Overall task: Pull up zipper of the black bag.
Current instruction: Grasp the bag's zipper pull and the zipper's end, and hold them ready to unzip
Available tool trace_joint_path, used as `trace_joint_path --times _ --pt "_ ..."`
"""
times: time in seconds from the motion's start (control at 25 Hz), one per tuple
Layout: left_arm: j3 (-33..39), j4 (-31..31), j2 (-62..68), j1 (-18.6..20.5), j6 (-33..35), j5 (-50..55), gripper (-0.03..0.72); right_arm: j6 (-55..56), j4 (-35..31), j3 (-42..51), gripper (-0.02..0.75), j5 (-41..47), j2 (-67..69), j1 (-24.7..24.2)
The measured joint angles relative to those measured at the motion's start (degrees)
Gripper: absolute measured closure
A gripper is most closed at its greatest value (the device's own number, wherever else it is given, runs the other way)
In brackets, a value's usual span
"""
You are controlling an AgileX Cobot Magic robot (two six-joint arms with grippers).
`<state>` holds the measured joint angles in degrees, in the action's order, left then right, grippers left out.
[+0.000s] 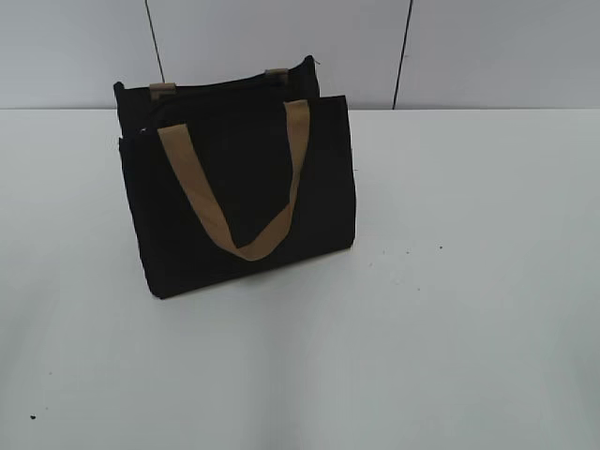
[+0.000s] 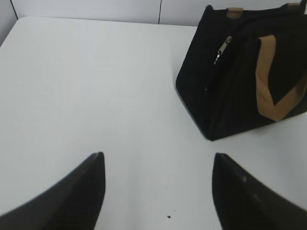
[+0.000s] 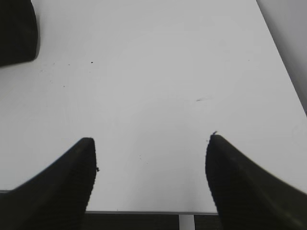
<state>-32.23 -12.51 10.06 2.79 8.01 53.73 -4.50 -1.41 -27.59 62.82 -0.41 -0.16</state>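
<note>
two tools are apart from the work, and only one of them is seeing the part that matters. the boxy black fabric bag with tan webbing handles [image 1: 239,192] is standing upright on the pale white counter [image 1: 469,281], left of centre in the exterior view and toward the far wall. from the left tool [image 2: 158,191], whose dark fingers are standing wide apart with bare counter between them, the bag is lying at about one o'clock, well apart and untouched. the thin black zipper with its small silvery metal pull [image 2: 221,49] is showing on the bag's near end panel in the left wrist view, hanging near the top of that end and running upward toward the bag's top edge, so its long axis is slanting up and away from this tool. the right tool [image 3: 151,182] is also spread wide and holding nothing; in its view only a dark corner of the bag is peeking in at about eleven o'clock, and no zipper is visible there. judging by this, the left arm is the nearer one to the pull, and its approach is likely needing a forward reach toward one o'clock.
</note>
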Motion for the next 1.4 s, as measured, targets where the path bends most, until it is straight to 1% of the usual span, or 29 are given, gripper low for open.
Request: trace_joint_path --times 0.16,0.24,0.36,0.4,0.44,0.52,0.6,0.64,0.72,0.76,0.84,0.92,1.0,1.12,1.16,1.32,1.4 --pt "0.00 -0.02 11.78 0.00 -0.20 -10.41 0.157 0.00 0.00 0.00 0.193 0.00 0.00 0.00" --pt "-0.10 -0.02 18.33 0.00 1.10 -15.58 0.157 0.00 0.00 0.00 0.193 0.00 0.00 0.00" --pt "-0.17 -1.26 29.19 0.00 5.81 -21.37 0.157 0.00 0.00 0.00 0.193 0.00 0.00 0.00" --pt "-0.17 -3.17 32.78 0.00 8.79 -23.25 0.157 0.00 0.00 0.00 0.193 0.00 0.00 0.00" --pt "-0.17 -6.58 38.14 0.00 12.09 -24.71 0.157 0.00 0.00 0.00 0.193 0.00 0.00 0.00" --pt "-0.17 -15.83 45.96 0.00 23.19 -27.25 0.158 0.00 0.00 0.00 0.193 0.00 0.00 0.00" --pt "-0.29 -28.28 52.42 0.37 35.17 -28.22 0.158 0.00 -0.07 0.00 0.193 0.00 0.00 0.00" --pt "-0.76 -33.24 56.03 0.98 42.31 -27.38 0.158 0.00 -0.07 0.00 0.193 0.00 0.00 0.00" --pt "-2.46 -44.65 62.49 2.92 56.97 -22.56 0.158 0.00 -0.01 0.00 0.193 0.00 0.00 0.00" --pt "-3.59 -50.11 65.77 4.28 65.94 -19.20 0.158 0.00 -0.01 0.00 0.193 0.00 0.00 0.00" --pt "-5.40 -58.37 71.00 6.80 83.03 -12.17 0.158 0.00 -0.01 0.00 0.193 0.00 0.00 0.00" --pt "-6.89 -63.82 75.52 8.96 93.40 -8.62 0.158 0.00 -0.01 0.00 0.193 0.00 0.00 0.00" --pt "-7.93 -67.15 78.99 9.97 100.37 -7.83 0.158 0.00 -0.01 0.00 0.193 0.00 0.00 0.00" --pt "-8.22 -70.41 83.58 10.10 108.34 -6.86 0.158 0.00 -0.01 0.00 0.193 0.00 0.00 0.00" --pt "-8.22 -72.77 85.08 10.10 110.90 -6.63 0.158 0.00 -0.01 0.00 0.193 0.00 0.00 0.00" --pt "-8.27 -83.52 89.98 9.99 125.21 -5.89 0.158 0.00 -0.01 0.00 0.193 0.00 0.00 0.00" --pt "-8.27 -85.65 92.22 9.99 131.07 -4.46 0.158 0.00 -0.01 0.00 0.193 0.00 0.00 0.00"
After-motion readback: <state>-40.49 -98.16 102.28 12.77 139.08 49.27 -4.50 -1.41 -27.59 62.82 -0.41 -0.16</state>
